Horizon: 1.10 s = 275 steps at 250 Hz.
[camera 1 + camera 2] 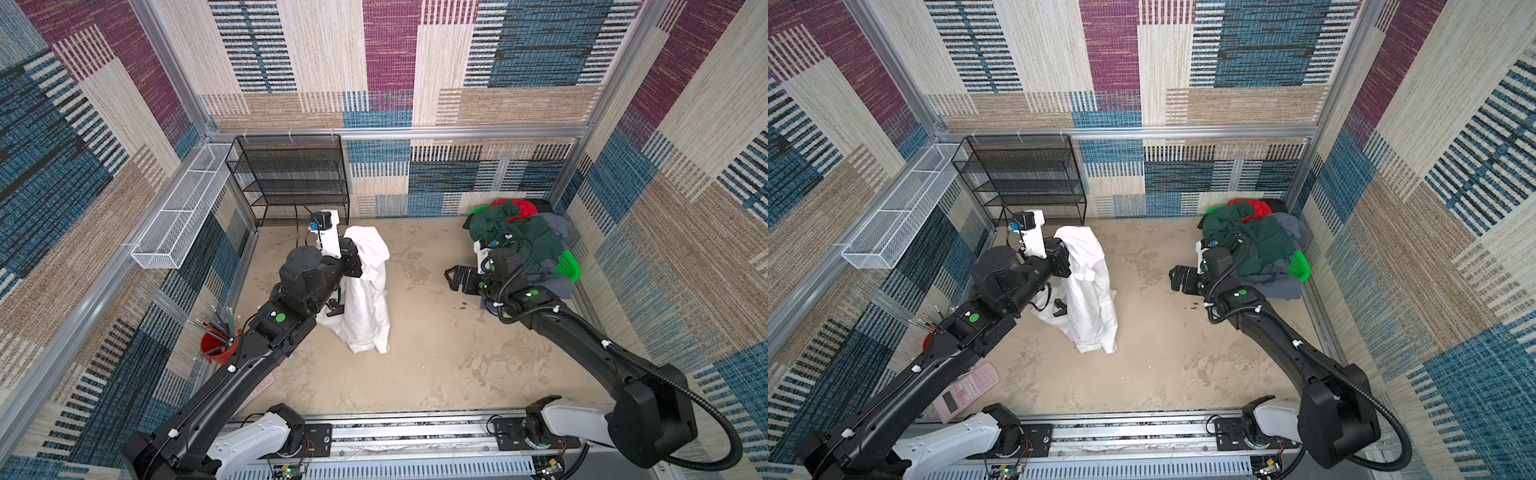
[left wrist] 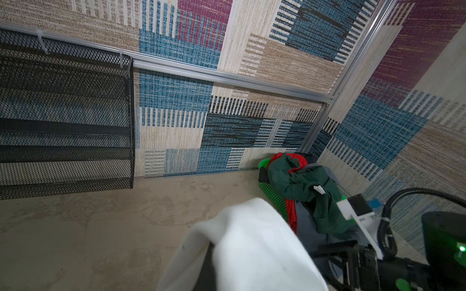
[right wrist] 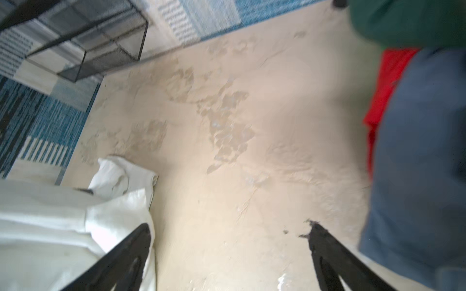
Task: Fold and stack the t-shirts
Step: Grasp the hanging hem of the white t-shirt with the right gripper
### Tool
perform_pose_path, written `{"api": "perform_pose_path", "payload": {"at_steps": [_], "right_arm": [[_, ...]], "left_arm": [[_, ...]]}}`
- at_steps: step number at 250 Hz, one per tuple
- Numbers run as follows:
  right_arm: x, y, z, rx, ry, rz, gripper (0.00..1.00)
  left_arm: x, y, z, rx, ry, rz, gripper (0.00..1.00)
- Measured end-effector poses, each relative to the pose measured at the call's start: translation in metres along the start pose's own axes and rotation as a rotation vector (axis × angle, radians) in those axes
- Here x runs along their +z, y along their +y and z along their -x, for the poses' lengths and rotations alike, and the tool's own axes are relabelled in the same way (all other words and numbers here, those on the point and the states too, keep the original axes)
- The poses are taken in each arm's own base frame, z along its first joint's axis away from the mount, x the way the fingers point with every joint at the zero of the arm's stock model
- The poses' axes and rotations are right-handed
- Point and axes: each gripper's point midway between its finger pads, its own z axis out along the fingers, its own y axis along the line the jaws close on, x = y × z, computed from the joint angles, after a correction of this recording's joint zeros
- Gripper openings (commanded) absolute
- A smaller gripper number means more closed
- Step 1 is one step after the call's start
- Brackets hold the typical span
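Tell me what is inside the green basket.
The green basket is heaped full: a dark green shirt on top, a red shirt and a grey-blue shirt partly showing beneath it. Its bottom and anything lower are covered.

- The white t-shirt (image 1: 368, 291) is white, with a black print partly showing.
- The dark green t-shirt (image 1: 511, 232) is solid dark green, with a small white label.
- The red t-shirt (image 1: 521, 206) is bright red.
- The grey-blue t-shirt (image 1: 555, 232) is a dull slate blue.
- The perforated basket (image 1: 569, 266) is vivid green.
- The mesh shelf rack (image 1: 291, 183) is black.
- The wire tray (image 1: 183, 212) is white.
- The cup (image 1: 214, 349) is red and holds mixed-colour pencils (image 1: 220, 320).
- The calculator (image 1: 967, 386) is pink with a dark screen.
- The desk (image 1: 436, 353) is beige with mottled darker patches.
- The walls (image 1: 390, 62) are a patchwork of blue, maroon, tan and cream blocks and stripes.
- The arms (image 1: 232, 374) are black with white sections and green dots.
- The right claw (image 1: 453, 278) is black.
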Motion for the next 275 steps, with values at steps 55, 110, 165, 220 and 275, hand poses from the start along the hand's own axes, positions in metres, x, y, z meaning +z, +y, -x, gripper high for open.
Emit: {"api": "perform_pose_path", "payload": {"at_steps": [55,110,165,220,275], "right_arm": [[0.031,0.05,-0.072,-0.04,0.16,0.159,0.99],[0.059,0.072,-0.13,-0.048,0.292,0.248,0.96],[0.091,0.081,-0.122,-0.074,0.276,0.247,0.92],[0.122,0.082,-0.088,-0.158,0.175,0.157,0.88],[0.153,0.075,-0.097,-0.198,0.206,0.125,0.69]], "left_arm": [[0.018,-0.006,0.016,0.032,-0.011,0.003,0.0],[0.023,-0.014,0.024,0.035,-0.018,-0.027,0.0],[0.013,-0.019,0.033,0.031,-0.038,-0.059,0.0],[-0.011,-0.015,0.035,0.027,-0.062,-0.061,0.0],[-0.028,-0.005,0.029,0.029,-0.055,-0.03,0.0]]}}
